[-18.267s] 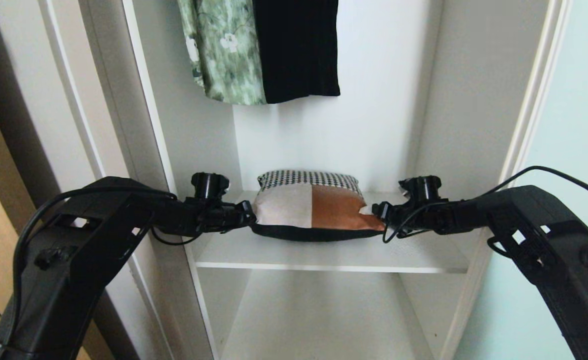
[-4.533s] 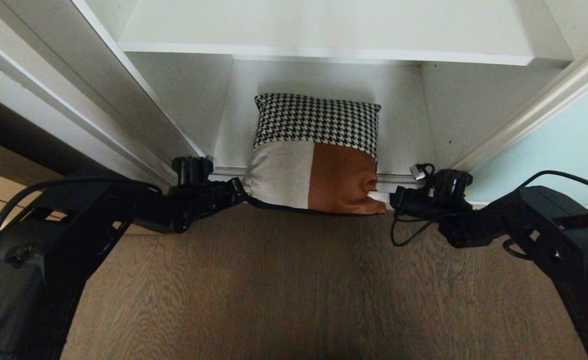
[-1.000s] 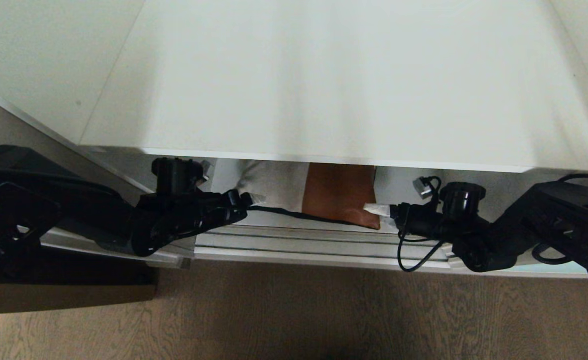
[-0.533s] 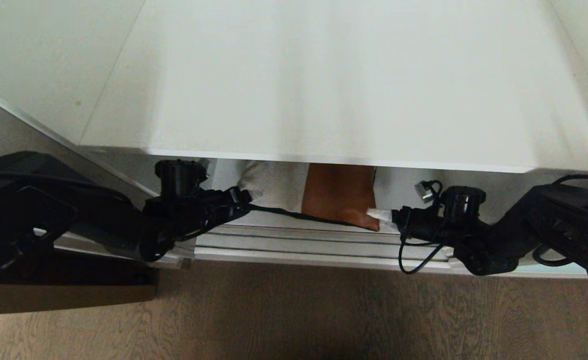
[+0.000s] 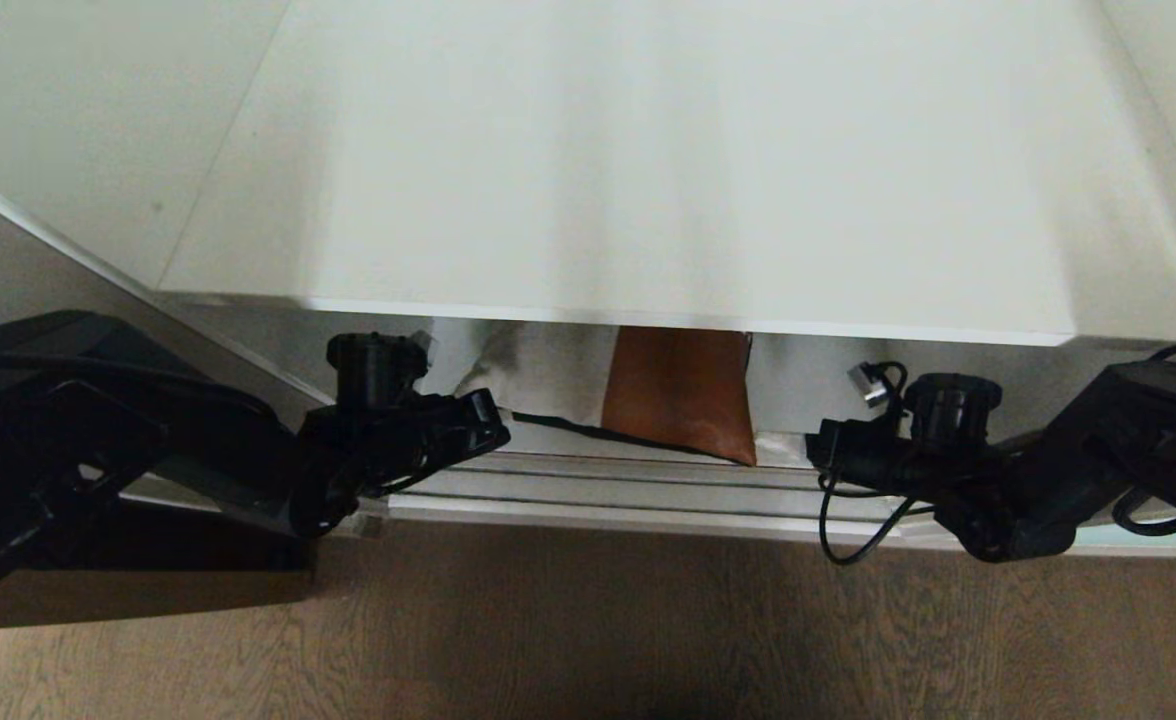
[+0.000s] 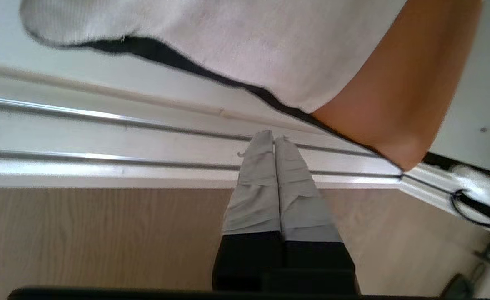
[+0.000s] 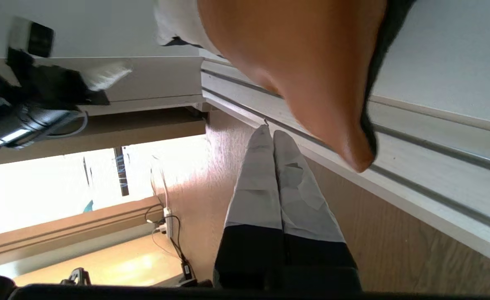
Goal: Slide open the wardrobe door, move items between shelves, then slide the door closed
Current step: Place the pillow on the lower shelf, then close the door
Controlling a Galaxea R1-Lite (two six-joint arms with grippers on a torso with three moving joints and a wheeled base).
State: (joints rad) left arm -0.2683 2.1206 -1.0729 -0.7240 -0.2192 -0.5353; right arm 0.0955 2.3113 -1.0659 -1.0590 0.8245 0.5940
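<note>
The cushion lies on the wardrobe's bottom shelf, mostly hidden under the white shelf above it. Only its off-white and rust-orange panels and black edge show. Its orange corner reaches over the door track. My left gripper sits by the cushion's left front corner, shut and empty. My right gripper sits off the orange corner, also shut and empty. In the left wrist view the gripper ends short of the cushion. In the right wrist view the gripper hangs beside the cushion. A sliver of the sliding wardrobe door shows at the right.
The silver and white door track runs along the wardrobe's front, just below both grippers. Grey-brown wood-grain floor fills the foreground. The wardrobe's left side panel rises at the left. Cables and a power strip lie on the floor behind.
My right gripper went from open at the cushion's front corner to shut, and both grippers drew back a little from it. The cushion stays on the bottom shelf.
</note>
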